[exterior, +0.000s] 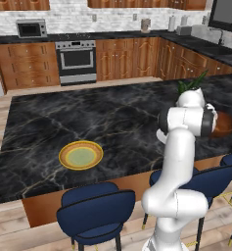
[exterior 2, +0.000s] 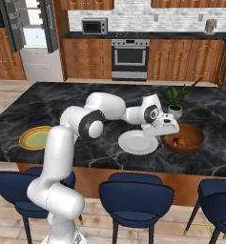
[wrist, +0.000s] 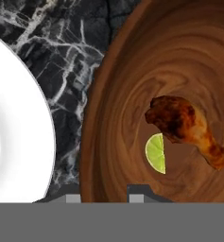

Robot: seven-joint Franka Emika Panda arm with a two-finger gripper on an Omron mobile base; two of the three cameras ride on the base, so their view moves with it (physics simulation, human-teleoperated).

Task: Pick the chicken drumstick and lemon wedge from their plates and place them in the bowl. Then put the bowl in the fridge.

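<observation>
bowl (wrist: 132, 71) rim beside white plate (wrist: 14, 142) (narrow gap)

Even, flat rendered light in all views, no hard shadows. Base views low-res, edges soft and jaggy, esp. far wooden cabinets (exterior: 122, 59). Round plain white plate (wrist: 14, 137) blown out in hand view, no surface detail. Glossy black veined marble counter (exterior: 88, 122) shows faint sheen. Deep reddish-brown wooden bowl (wrist: 179, 71) grain sharp; slight shading under roasted brown drumstick (wrist: 186, 127).
</observation>
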